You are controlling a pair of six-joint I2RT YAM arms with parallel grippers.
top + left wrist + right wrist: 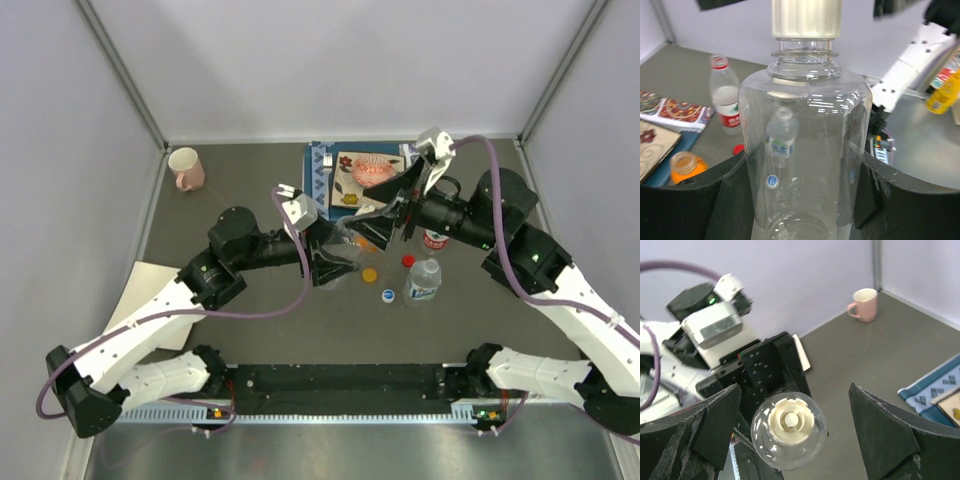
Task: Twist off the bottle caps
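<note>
Lying on grey table (255, 180) between pale walls (350, 60) — blue cap (388, 295), pink mug (185, 167).

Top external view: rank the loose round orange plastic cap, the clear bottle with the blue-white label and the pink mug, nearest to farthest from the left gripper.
1. Round orange plastic cap, just right of the left gripper.
2. Clear bottle with blue-white label, farther right.
3. Pink mug, back left corner.

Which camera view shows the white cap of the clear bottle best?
The right wrist view: it looks straight down on the white cap, whole. The left wrist view shows only its side, cut by the top edge. In the top external view the arms hide it.
</note>
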